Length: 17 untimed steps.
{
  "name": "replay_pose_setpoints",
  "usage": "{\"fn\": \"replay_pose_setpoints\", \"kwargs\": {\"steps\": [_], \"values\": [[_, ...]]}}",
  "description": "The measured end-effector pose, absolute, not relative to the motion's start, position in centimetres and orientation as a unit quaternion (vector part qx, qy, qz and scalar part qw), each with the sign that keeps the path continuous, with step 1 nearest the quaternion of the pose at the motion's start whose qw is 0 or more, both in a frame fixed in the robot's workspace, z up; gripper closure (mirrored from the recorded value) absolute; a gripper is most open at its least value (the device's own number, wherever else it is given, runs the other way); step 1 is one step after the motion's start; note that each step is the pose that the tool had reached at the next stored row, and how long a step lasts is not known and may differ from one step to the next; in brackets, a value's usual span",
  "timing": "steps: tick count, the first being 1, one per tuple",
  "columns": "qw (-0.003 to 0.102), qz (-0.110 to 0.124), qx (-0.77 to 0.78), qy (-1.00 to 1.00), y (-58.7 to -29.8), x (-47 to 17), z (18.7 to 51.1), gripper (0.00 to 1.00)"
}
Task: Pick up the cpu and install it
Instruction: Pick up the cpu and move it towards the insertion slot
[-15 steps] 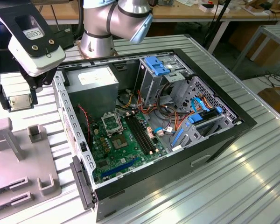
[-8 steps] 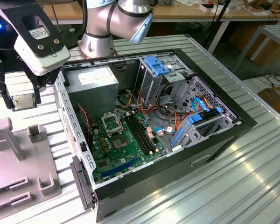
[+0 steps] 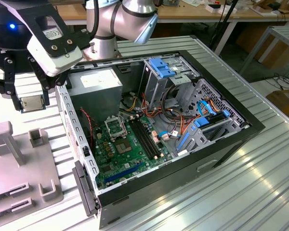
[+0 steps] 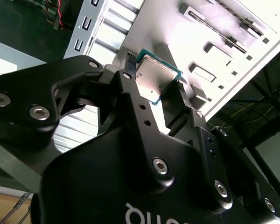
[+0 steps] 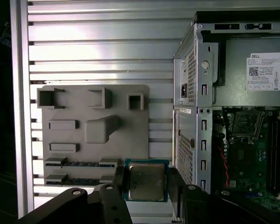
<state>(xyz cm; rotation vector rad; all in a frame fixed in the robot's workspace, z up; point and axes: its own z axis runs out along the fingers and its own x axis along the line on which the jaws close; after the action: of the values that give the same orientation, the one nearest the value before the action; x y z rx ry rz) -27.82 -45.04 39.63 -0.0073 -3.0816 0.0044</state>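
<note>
- Black two-finger claw (image 5: 147, 185) is closed on the square green-edged cpu with a dull metal lid (image 5: 146, 179), pinching two opposite edges, lid held flat.
- Cpu hangs over the ribbed metal tabletop (image 3: 260, 192), just outside the open black computer case (image 3: 241, 140).
- The square silver socket (image 3: 116, 127) lies inside the case, toward the exterior view's right of the claw.
- Socket pins and the cpu's corner mark: cannot make out.

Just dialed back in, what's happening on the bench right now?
The gripper is shut on the cpu, gripping it by two opposite edges. It holds the chip in the air outside the open case, on the exterior view's left, above the table near the grey tray. The socket on the motherboard looks empty, so the cpu is picked up but not yet installed.
</note>
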Motion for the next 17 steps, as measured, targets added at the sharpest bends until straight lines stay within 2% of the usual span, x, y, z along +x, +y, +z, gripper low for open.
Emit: {"fn": "replay_pose_setpoints", "kwargs": {"steps": [17], "values": [[0.030,0.001,-0.002,-1.000,-45.0,-24.8,39.6,0.53]]}}
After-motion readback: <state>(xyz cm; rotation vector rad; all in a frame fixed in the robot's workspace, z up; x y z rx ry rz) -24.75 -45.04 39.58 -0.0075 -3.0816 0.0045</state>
